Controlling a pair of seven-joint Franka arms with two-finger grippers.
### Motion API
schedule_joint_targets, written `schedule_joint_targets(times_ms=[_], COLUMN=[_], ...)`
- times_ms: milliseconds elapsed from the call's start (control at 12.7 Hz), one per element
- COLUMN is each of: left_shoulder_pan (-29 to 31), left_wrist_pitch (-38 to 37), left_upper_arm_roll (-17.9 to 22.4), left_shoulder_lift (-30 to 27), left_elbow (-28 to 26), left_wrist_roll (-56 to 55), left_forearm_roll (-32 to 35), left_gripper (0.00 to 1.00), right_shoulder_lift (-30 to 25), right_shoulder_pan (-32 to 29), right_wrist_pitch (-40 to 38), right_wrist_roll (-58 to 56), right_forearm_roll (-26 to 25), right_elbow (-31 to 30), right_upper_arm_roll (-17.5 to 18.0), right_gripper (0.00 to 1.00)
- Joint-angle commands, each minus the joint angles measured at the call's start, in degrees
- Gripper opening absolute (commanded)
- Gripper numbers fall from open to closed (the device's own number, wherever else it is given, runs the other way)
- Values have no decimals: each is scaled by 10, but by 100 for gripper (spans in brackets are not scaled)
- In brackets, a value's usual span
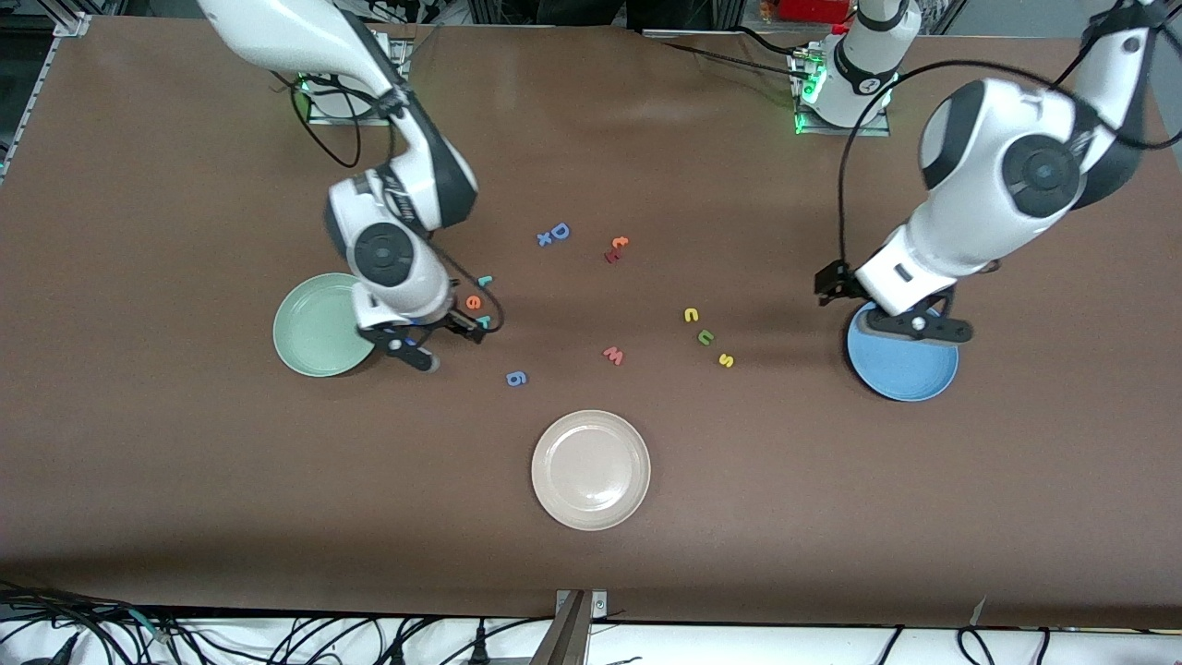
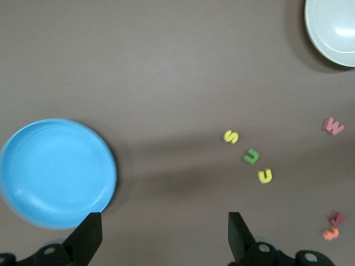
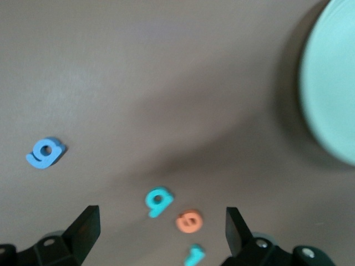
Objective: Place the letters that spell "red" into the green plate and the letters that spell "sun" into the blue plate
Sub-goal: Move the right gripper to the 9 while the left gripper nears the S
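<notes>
The right pincer (image 1: 445, 337) hangs low over the brown worktop (image 1: 185, 480), its fingers (image 3: 83, 230) spread wide and gripping nothing, just beside the green plate (image 1: 314, 325) on the side toward the left arm's end. The plate holds nothing. The 3 letters of "red" lie in a short row on the worktop at this pincer: the teal r (image 1: 484, 280) farthest from the front camera, the orange e (image 1: 473, 301) next, and the teal d (image 1: 482, 321) nearest, partly covered by the pincer in the front view. A blue g (image 1: 516, 378) lies nearer the camera than that row. The left pincer (image 1: 891, 309) hangs over the edge of the blue plate (image 1: 910, 379), also spread wide and holding nothing, and that plate is bare too. The 3 letters of "sun" lie in a slanted row between the 2 arms, well apart from the blue plate: the yellow n (image 1: 691, 315), the green u (image 1: 705, 338) and the yellow s (image 1: 726, 360). A pinkish w (image 1: 613, 355) lies near them, and a beige plate (image 1: 591, 469) sits closest to the camera.
</notes>
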Motion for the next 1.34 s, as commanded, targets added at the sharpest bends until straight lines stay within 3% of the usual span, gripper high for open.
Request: schedule_joint_targets(times_ms=[0,394,709,945,1260], left_shoulder_pan=[-33,-75,-102,-110,-125], left_wrist_pitch=[56,138,183,203,234], left_upper_arm_roll=[4,6,15,18,23], left_shoulder_lift=[59,139,178,193,214], left_elbow=[9,11,11,11,11], left_wrist_roll=[-16,-17,-9,-8,-8], left_forearm_roll=[-8,-9,1,95,99], left_gripper=[100,97,91,91,87], right_shoulder_lift=[-6,12,11,14,20], right_shoulder_pan=[0,6,7,10,21], right_wrist_pitch=[65,152,148,148,148], right_wrist_roll=[55,88,76,76,77], right_forearm_roll=[-1,-2,-3,-3,-3], right_elbow=[-33,-85,-81,-81,-81], right_upper_arm_roll=[-3,-3,-3,-2,-2], right_gripper=[100,99,53,53,53])
